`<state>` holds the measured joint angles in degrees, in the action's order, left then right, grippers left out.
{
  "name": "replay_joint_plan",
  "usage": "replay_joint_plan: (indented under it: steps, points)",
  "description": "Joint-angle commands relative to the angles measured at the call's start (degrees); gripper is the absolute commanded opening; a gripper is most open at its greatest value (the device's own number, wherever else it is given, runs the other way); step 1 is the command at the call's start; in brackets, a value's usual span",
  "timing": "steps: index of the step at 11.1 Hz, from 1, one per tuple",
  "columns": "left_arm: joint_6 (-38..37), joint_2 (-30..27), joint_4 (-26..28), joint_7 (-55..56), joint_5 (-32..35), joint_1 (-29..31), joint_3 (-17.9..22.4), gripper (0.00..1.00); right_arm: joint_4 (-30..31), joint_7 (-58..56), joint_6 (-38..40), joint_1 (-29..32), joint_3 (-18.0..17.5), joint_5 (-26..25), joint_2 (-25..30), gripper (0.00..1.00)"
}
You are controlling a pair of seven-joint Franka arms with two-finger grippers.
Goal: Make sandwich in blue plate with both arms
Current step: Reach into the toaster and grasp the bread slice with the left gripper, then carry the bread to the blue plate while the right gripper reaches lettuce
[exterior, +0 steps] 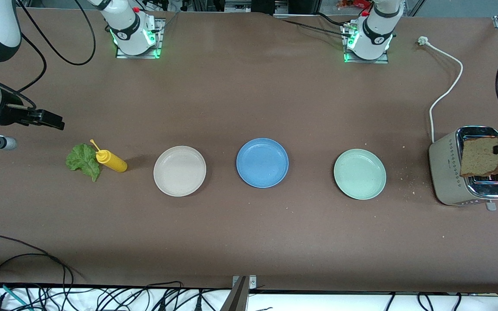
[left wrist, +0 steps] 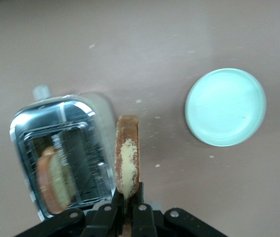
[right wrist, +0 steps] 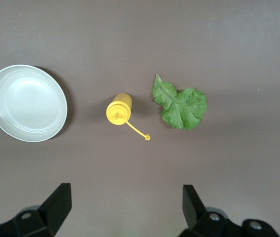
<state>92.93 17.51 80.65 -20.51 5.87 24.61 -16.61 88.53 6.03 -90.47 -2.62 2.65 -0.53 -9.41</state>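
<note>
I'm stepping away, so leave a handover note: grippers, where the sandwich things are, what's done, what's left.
Left gripper: shut on a bread slice, held over the toaster.
Right gripper: open, waiting above the table near the lettuce and mustard bottle.
Second slice sits in the toaster.
Blue plate: empty, between the beige and green plates.
Done: one slice lifted out.
Left: bread, lettuce, bread onto the blue plate.

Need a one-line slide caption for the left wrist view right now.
Left end effector shut on a bread slice above the toaster, mint-green plate nearby.
</note>
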Motion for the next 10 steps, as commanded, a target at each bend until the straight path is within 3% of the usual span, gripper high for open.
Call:
replay_joint_plan:
  steps: [1,3,6,8,10]
  points:
    - [-2.1,-0.4,0.2,1.8,-0.1,-0.4,-9.1,0.00,1.6,0.2,-1.1,-0.4,0.8,0.9,1.4,1.00]
    - [-2.1,2.2,0.9,10.3,-8.3,-3.1,-11.8,0.00,1.6,-0.2,-1.1,-0.4,1.6,0.9,1.2,1.00]
    - [-0.5,8.6,0.3,20.0,-16.3,-12.0,-11.8,0.00,1.6,-0.3,-1.2,0.1,2.6,0.2,0.5,1.00]
    - [5.8,13.0,0.3,21.1,-23.5,-16.3,-11.7,0.00,1.4,-0.5,-1.2,0.6,2.9,0.1,-0.5,1.00]
    - [12.9,16.2,0.8,23.0,-24.8,-21.8,-11.7,0.00,1.4,-0.6,-1.3,1.6,3.1,-0.3,-2.8,1.00]
